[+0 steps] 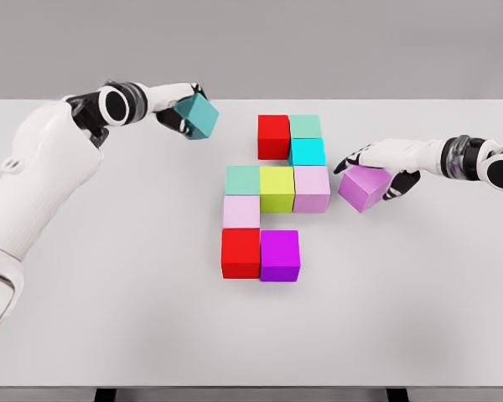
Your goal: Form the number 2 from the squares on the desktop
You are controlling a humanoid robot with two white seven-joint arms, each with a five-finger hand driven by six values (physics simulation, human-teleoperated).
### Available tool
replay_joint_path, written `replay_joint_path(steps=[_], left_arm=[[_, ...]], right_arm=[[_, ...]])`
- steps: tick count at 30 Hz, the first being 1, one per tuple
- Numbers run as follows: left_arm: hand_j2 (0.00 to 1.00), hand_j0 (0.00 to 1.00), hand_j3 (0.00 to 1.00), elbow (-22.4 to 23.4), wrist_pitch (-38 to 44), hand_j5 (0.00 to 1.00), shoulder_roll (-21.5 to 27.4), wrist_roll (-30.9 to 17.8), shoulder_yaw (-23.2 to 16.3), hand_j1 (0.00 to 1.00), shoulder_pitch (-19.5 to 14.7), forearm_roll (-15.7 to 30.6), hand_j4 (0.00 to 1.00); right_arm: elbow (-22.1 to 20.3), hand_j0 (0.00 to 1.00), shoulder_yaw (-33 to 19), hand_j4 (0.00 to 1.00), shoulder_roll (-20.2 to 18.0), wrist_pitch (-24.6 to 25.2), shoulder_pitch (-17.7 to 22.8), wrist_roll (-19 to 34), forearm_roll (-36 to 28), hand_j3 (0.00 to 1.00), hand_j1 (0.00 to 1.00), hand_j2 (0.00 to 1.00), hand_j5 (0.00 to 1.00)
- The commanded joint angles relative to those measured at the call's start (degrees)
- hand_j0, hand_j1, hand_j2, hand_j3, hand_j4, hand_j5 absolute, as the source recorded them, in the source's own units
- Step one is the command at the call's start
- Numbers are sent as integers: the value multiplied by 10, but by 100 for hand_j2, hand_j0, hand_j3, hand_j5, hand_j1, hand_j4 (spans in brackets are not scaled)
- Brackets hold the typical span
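Note:
Coloured cubes form a stepped shape at the middle of the white table (109, 335): a red cube (273, 136) and a mint cube (305, 126) at the top, a cyan cube (307, 152) below, then a row of mint (242, 179), yellow-green (277, 188) and pale pink (311, 188), a pale pink cube (241, 211), and red (240, 252) with magenta (279, 255) at the bottom. My left hand (181, 113) is shut on a teal cube (199, 115), lifted at the upper left. My right hand (370, 170) grips a tilted violet cube (365, 188) just right of the row.
The table's front edge runs along the bottom of the view, its far edge behind the cubes. Both white arms reach in from the sides, the left forearm across the upper left, the right along the right edge.

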Motion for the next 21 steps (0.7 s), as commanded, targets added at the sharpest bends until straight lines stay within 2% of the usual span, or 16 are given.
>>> replay_joint_path(steps=[1,5,8,11,13,16,18,21], left_arm=[[35,35,35,-3,22,35,-10,-1,-16,35,-1,0,35],[36,36,36,-2,66,36,-19,-1,-31,36,-24,2,36],[37,37,37,-2,94,37,-33,-1,-36,37,-29,2,37],[37,37,37,-3,141,37,-49,-1,-53,37,-34,-3,37],[37,37,37,-4,162,37,-55,-1,-70,37,-39,-4,37],[36,36,36,-4,198,36,-68,-1,-73,36,-42,-4,36],[37,37,37,-4,210,37,-71,-1,-91,37,-49,-4,37],[36,36,36,-1,213,36,-83,-1,-96,36,-51,-7,36]], right_arm=[[0,71,0,71,0,0,0,0,-2,71,71,71,71],[0,69,0,69,0,-1,0,0,-2,69,69,69,69],[0,62,1,62,0,-2,0,0,-2,62,62,62,62],[-3,62,1,62,-4,-6,-1,0,-2,62,62,62,62],[-5,62,0,62,-9,-20,0,0,-3,62,62,62,62],[-19,62,0,62,-25,-53,1,0,-3,62,62,62,62],[-25,62,-1,62,-36,-78,1,0,-4,62,62,62,62],[-39,63,-3,63,-45,-121,3,0,-5,63,63,63,63]])
